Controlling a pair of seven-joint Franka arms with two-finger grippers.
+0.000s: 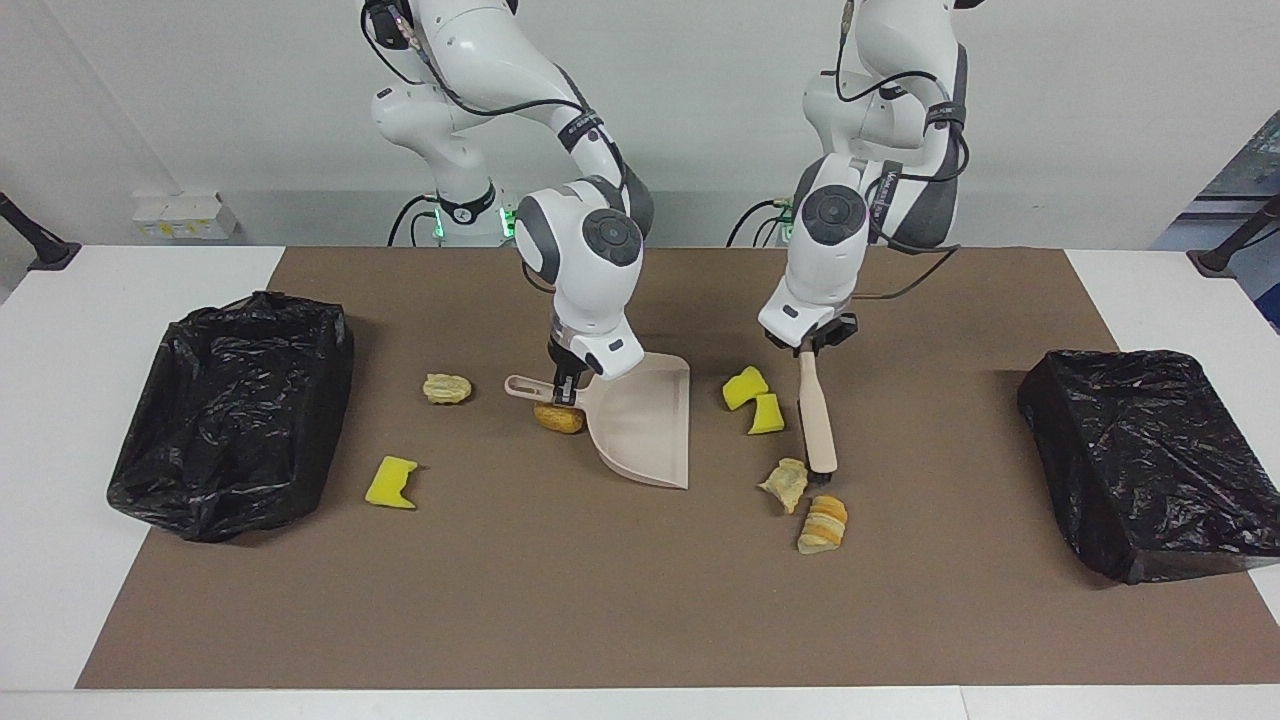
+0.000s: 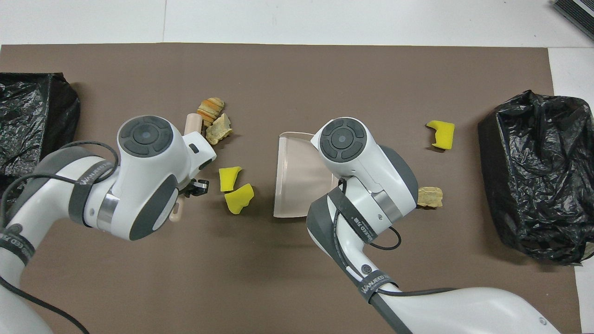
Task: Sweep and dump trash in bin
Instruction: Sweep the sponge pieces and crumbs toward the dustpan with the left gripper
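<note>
Gripping the brush (image 1: 818, 420), left gripper (image 1: 812, 345) stood beside two tan scraps (image 1: 806, 505); right gripper (image 1: 566, 385) clasped dustpan (image 1: 640, 420), its mouth facing them.

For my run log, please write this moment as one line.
left gripper: holds brush | right gripper: holds dustpan by its handle | trash: seven scraps on mat, none in dustpan | bins: two

— How crowded was the dustpan (image 1: 645, 425)?
— Two yellow chunks (image 1: 755, 401) lay between its open mouth and the brush (image 1: 818, 420); a brown scrap (image 1: 559, 417) touched its handle.
— Any free room?
— Bare mat (image 1: 600, 590) stretched away from the dustpan, farther from the robots.
</note>
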